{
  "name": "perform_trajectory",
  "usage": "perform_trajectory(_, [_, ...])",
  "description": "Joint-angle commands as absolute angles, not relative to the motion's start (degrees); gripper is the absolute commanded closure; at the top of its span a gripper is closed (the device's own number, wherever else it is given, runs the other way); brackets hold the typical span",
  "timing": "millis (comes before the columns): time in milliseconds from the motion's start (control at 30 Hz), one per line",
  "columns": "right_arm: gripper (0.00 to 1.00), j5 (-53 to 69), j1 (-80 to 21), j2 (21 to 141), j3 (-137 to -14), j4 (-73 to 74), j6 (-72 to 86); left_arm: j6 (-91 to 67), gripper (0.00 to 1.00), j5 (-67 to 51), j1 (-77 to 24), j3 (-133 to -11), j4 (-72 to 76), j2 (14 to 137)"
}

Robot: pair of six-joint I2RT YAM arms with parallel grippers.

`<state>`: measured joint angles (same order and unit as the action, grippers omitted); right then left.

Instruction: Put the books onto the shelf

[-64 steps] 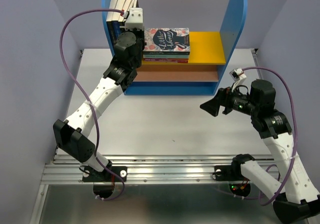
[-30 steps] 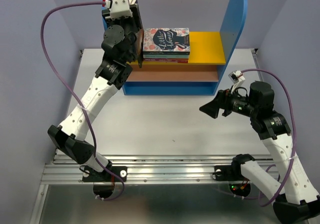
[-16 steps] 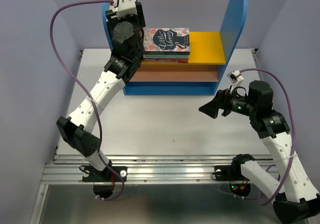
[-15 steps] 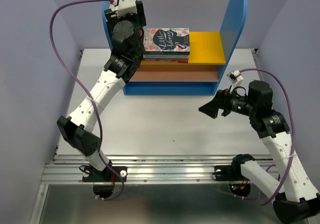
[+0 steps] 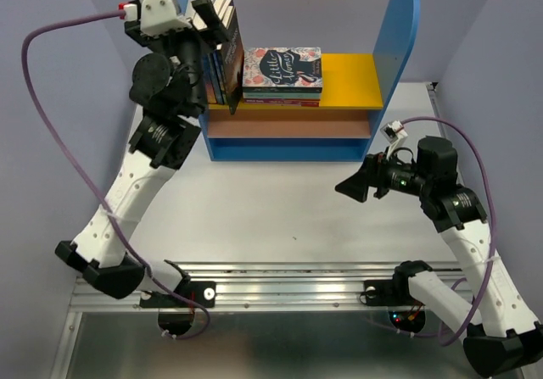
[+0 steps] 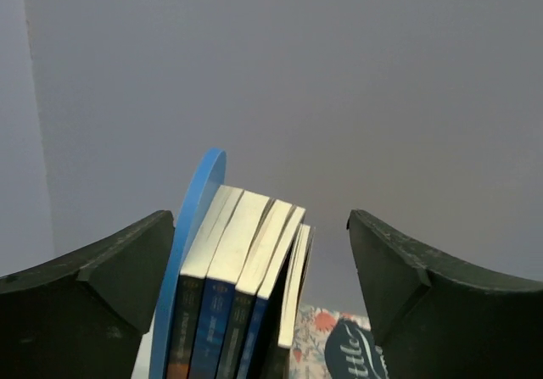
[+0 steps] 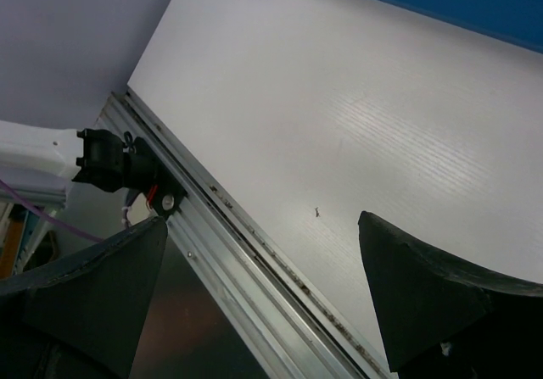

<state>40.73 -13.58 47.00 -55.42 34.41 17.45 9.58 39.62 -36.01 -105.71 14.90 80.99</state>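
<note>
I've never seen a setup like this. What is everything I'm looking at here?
shelf: one, blue sides and base, yellow upper board, tan lower board, at the far side of the table.
books: four or five, dark and blue spines, standing upright on the upper level against the left blue side.
floral stack: one pile of a few books, flowered cover on top, lying flat on the yellow board beside the upright ones.
table: one, white.
metal rail: one, silver, along the table's near edge.
cables: two, purple, one looping from each arm.
arms: two, white with black joints, based at the near edge.
left gripper: black, open, empty, by the upright books.
right gripper: black, open, empty, over the table's right half.
</note>
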Motion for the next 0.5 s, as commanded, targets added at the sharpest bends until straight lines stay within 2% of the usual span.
perform_trajectory(0, [0.0,42.45,-13.8,46.14,-56.16,32.61,16.08,2.39,0.01,31.95,-36.21,-100.21,9.95,71.41])
perform_trajectory(100, [0.0,42.63,-13.8,45.88,-55.72,32.87,15.73,-6.73,0.01,21.12,-36.3,-88.65,4.49,62.34])
perform_trajectory(267, [0.0,44.47,-13.8,45.79,-55.2,33.31,15.21,-11.67,0.01,2.33,-36.12,-67.98,6.85,48.28])
perform_trajectory(367, [0.0,45.26,-13.8,45.97,-55.11,34.27,14.59,-9.94,0.01,1.48,-35.86,-66.01,5.29,48.85])
perform_trajectory(467, [0.0,45.09,-13.8,46.58,-55.55,35.07,14.15,-8.62,0.01,-3.66,-34.37,-70.48,1.59,52.72])
